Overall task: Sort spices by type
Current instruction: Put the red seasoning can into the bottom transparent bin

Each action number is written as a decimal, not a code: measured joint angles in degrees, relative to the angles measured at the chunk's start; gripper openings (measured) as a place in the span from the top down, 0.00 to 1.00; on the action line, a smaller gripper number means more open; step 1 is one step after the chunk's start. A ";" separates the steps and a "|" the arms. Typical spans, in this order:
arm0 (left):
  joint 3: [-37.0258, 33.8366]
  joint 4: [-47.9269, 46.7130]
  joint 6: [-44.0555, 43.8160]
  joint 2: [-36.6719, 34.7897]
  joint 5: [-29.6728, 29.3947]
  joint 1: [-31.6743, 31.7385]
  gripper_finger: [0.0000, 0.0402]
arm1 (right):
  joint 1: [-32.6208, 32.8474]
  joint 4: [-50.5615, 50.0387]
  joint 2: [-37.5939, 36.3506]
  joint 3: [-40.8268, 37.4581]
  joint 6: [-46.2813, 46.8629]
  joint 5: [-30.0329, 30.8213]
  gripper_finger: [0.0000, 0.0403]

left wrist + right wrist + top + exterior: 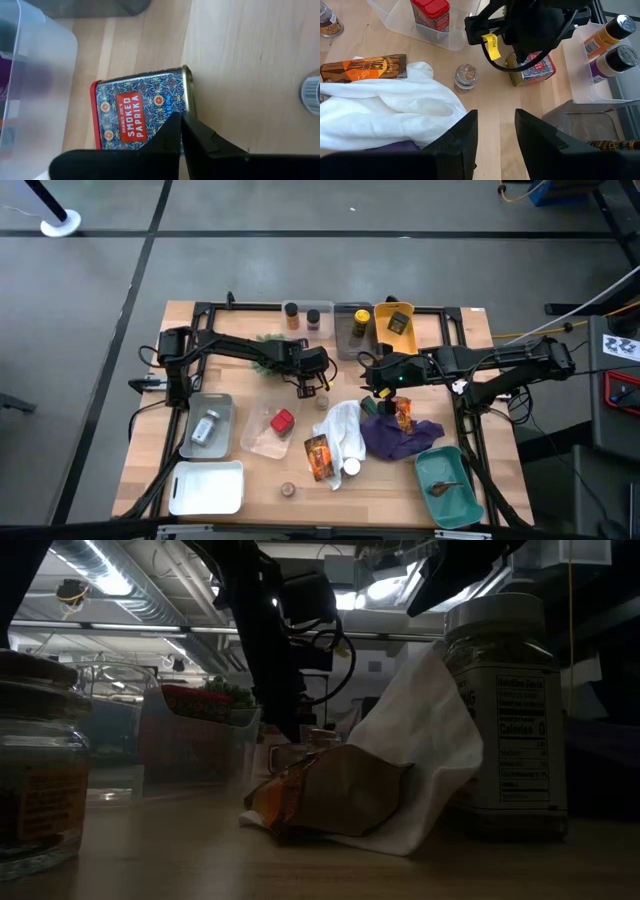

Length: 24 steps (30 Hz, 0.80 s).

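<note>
— So, what lies nearest on the wooden table [300, 505]?

— At the front edge, a white tray [207, 486], a teal tray [450, 476] and a small round jar [288, 490]. Just behind, an orange foil packet [318, 456] rests against a white cloth [343, 430], beside a purple cloth [400, 436].

— And the arms?

— The left gripper [181, 121] has its fingers pressed together, tips over the edge of a smoked paprika tin [142, 107] lying flat on the wood; whether they touch it cannot be told. The right gripper [495, 122] hovers with its fingers apart, holding nothing, above the cloths near a small clear jar [465, 78].

— Farther back?

— A clear bin [440, 39] holds a red-capped tin [430, 14]; jars stand along the far edge. Beyond is grey floor.

— Anything unclear?

— From table height, the room is dim, and a labelled jar [507, 705] is cut off at the left.
</note>
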 joint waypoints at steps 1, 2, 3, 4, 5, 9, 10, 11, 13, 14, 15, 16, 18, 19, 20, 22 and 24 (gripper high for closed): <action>0.02 0.15 0.00 0.13 0.30 -0.02 1.00 | 0.02 0.00 -0.01 0.00 0.02 0.00 0.67; 0.02 0.28 0.00 0.27 0.76 -0.17 1.00 | 0.00 -0.03 0.00 0.00 0.01 0.00 0.67; 0.03 0.47 0.00 0.30 1.14 -0.35 1.00 | 0.00 -0.01 -0.01 0.00 0.02 0.00 0.67; 0.05 0.51 0.00 0.32 1.16 -0.60 1.00 | 0.01 -0.02 0.00 0.00 0.01 0.00 0.67; 0.02 0.48 0.00 0.33 1.16 -0.90 1.00 | 0.02 -0.01 -0.01 0.00 0.02 0.00 0.67; 0.02 0.44 0.00 0.35 2.06 -2.68 1.00 | 0.00 0.02 0.01 0.00 0.02 0.00 0.67; -0.05 0.14 0.00 0.46 2.49 -3.18 1.00 | 0.00 0.02 -0.01 0.00 0.02 0.00 0.67; -0.22 -0.59 0.03 0.70 2.82 -3.70 1.00 | 0.02 0.02 -0.01 0.00 0.02 0.00 0.67; -0.59 -1.41 0.14 1.09 3.09 -4.64 1.00 | 0.01 0.02 0.00 0.00 0.01 0.00 0.67; -0.50 -1.05 0.04 1.03 2.90 -4.99 1.00 | 0.02 0.02 -0.01 0.00 0.02 0.00 0.67; -0.32 -0.81 -0.03 0.81 2.81 -5.25 1.00 | 0.01 0.03 0.00 0.00 0.01 0.00 0.67; -0.26 -0.62 -0.17 0.68 2.58 -5.42 1.00 | 0.00 0.04 0.00 0.00 0.00 0.00 0.67; -0.28 -0.61 -0.34 0.76 2.42 -5.59 1.00 | 0.02 0.04 -0.01 0.00 0.02 0.00 0.67; -0.26 -0.81 -0.38 0.80 2.41 -5.57 1.00 | 0.02 0.07 -0.01 0.00 0.00 0.00 0.67; -0.21 -1.00 -0.40 0.48 2.39 -5.60 1.00 | 0.01 0.04 -0.01 0.00 0.01 0.00 0.67; 0.54 -0.65 -0.41 -0.24 2.37 -5.72 1.00 | 0.00 0.04 -0.01 0.00 0.02 0.00 0.67; 1.43 -1.76 -0.26 -0.98 2.33 -5.92 1.00 | 0.01 0.00 -0.01 0.00 0.02 0.00 0.67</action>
